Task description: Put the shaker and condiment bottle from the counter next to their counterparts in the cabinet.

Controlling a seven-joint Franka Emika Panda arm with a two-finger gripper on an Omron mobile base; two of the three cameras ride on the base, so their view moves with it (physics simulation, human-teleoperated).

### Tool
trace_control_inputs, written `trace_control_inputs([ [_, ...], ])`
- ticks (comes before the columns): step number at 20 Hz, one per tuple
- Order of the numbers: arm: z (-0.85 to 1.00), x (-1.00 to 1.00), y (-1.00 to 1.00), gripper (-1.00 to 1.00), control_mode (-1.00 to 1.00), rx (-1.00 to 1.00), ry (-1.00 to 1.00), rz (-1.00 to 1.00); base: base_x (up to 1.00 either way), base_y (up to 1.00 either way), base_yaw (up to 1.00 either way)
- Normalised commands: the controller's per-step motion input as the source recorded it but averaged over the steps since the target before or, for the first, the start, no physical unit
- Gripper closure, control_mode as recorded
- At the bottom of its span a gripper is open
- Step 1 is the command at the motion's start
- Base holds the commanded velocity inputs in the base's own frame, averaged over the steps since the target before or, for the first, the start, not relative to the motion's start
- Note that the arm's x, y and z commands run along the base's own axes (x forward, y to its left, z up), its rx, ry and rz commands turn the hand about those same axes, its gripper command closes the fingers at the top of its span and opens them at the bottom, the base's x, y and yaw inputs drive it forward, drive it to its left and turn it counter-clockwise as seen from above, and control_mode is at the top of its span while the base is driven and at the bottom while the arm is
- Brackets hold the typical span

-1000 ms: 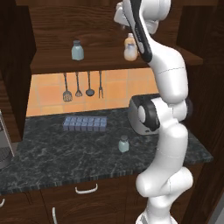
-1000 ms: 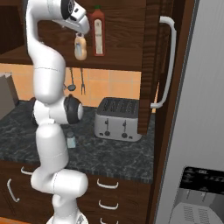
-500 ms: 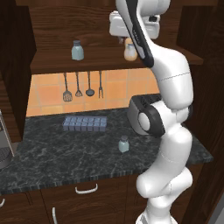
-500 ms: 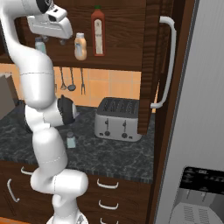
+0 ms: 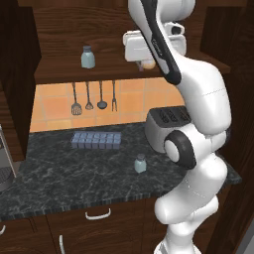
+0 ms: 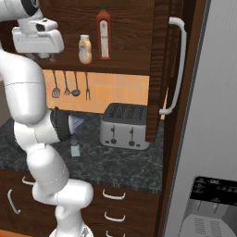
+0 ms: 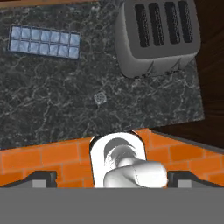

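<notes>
The orange condiment bottle (image 6: pixel 84 49) stands on the cabinet shelf (image 6: pixel 120 65) just left of the tall red bottle (image 6: pixel 104 33); in the left base view the condiment bottle (image 5: pixel 148 63) peeks out behind my hand. My gripper (image 6: pixel 46 56) hangs open and holds nothing, in front of the shelf and apart from the bottle. One pale blue shaker (image 5: pixel 88 57) sits on the shelf. The other shaker (image 5: pixel 140 163) stands on the dark counter (image 5: pixel 59 173) near its front edge. The hand view looks straight down on this shaker (image 7: pixel 100 97), with both fingertips (image 7: pixel 41 177) spread wide.
A silver toaster (image 6: pixel 125 126) stands at the right end of the counter. An ice-cube tray (image 5: pixel 96 140) lies near the tiled wall, under hanging utensils (image 5: pixel 89 96). The open cabinet door with its white handle (image 6: pixel 178 69) and a grey fridge (image 6: pixel 213 139) bound the right side.
My hand has drawn back from the orange bottle, out of the cabinet and to the left. The bottle stays standing on the shelf beside the red bottle.
</notes>
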Motion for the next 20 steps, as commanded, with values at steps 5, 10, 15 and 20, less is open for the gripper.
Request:
trace_control_inputs([
  [5, -0.79, -1.0, -0.06, -1.0, -1.0, 0.0, 0.0, 0.1, 0.0, 0.0, 0.0],
  [10, -0.75, -1.0, -0.12, -1.0, -1.0, 0.03, 0.0, 0.1, 0.0, 0.0, 0.0],
  [15, -0.54, -0.85, -0.09, -1.0, -1.0, 0.14, 0.0, 0.05, 0.0, 0.0, 0.0],
  [20, -0.25, -0.1, 0.0, -1.0, -1.0, 0.08, 0.05, 0.0, 0.0, 0.0, 0.0],
])
